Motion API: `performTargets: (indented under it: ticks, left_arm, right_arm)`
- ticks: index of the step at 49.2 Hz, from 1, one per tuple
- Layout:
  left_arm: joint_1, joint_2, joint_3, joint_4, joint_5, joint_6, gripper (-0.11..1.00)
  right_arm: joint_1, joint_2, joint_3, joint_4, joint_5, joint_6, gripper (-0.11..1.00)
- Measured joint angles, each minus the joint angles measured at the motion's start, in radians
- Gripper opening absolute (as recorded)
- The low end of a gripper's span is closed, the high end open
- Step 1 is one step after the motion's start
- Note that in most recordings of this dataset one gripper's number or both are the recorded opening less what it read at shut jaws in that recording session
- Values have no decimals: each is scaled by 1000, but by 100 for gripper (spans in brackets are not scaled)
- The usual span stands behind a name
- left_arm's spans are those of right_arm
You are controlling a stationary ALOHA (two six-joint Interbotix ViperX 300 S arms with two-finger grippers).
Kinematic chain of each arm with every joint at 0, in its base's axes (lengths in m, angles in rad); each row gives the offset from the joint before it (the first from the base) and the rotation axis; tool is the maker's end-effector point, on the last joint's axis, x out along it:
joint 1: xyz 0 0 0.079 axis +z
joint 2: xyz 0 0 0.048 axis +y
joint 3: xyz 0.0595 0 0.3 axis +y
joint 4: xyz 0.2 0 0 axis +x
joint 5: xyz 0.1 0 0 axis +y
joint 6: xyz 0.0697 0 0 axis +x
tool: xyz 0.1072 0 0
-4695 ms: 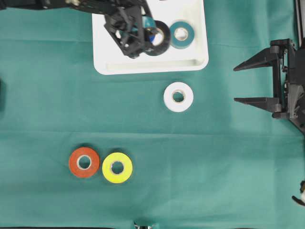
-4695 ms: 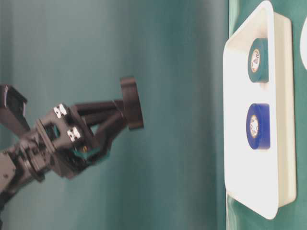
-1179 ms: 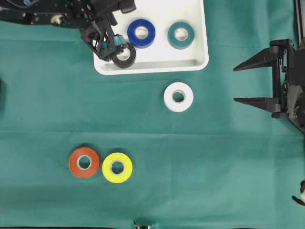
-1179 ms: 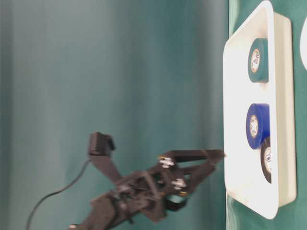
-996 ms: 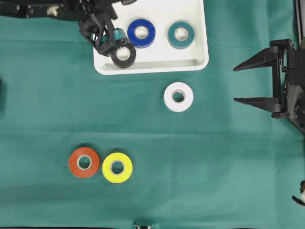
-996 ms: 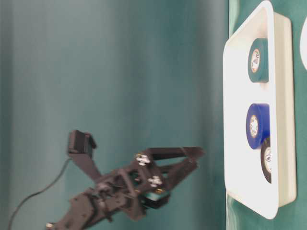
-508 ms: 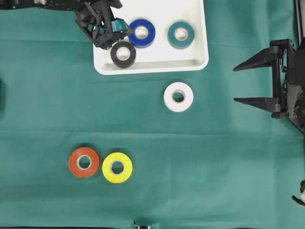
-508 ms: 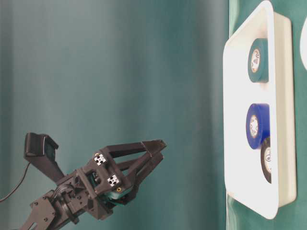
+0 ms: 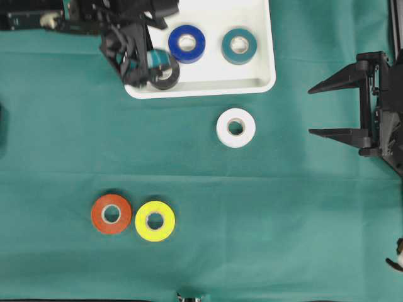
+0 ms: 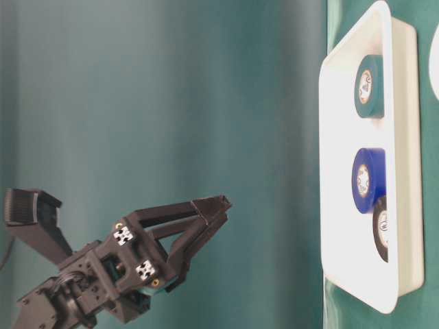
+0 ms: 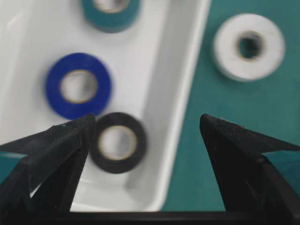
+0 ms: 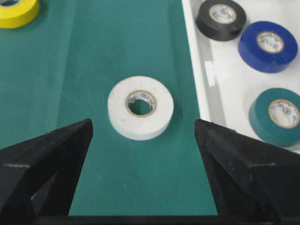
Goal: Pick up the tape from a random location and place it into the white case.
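Note:
The white case [image 9: 201, 88] lies at the top centre and holds a blue tape [image 9: 173, 44], a teal tape [image 9: 250, 47] and a black tape [image 9: 170, 78] in its near-left corner. My left gripper [image 9: 146, 66] hovers high above that corner, open and empty, with the black tape [image 11: 138, 140] below, nearer its left finger. A white tape [image 9: 247, 129] lies flat on the cloth just below the case. At the right edge my right gripper [image 9: 310, 112] is open and empty, facing the white tape [image 12: 117, 112] from a distance.
A red tape [image 9: 97, 214] and a yellow tape [image 9: 167, 221] lie side by side, almost touching, on the green cloth at the lower left. The left arm stretches in from the top left corner.
My open left gripper has come down a little, still high above the case, and shifted a little over its left corner. The black tape stays where it lay. The right arm has not moved.

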Motion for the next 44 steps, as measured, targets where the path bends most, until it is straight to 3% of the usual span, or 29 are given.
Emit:
performTargets:
  ticks: [9,17,35,44]
  left_arm:
    - [-110,-5,-2,0,-5,0,99]
    - [-163,-5,0,0,-6,0,99]
    - [-173,-41,11,0,-6,0,99]
    - [-173,-107,63,0,-44,0,99]
  right_arm:
    - [0,0,2,0,0,0,87]
    - [0,0,2,0,0,0,87]
    - [0,0,0,0,0,0,87]
    - [0,0,2,0,6,2,87]
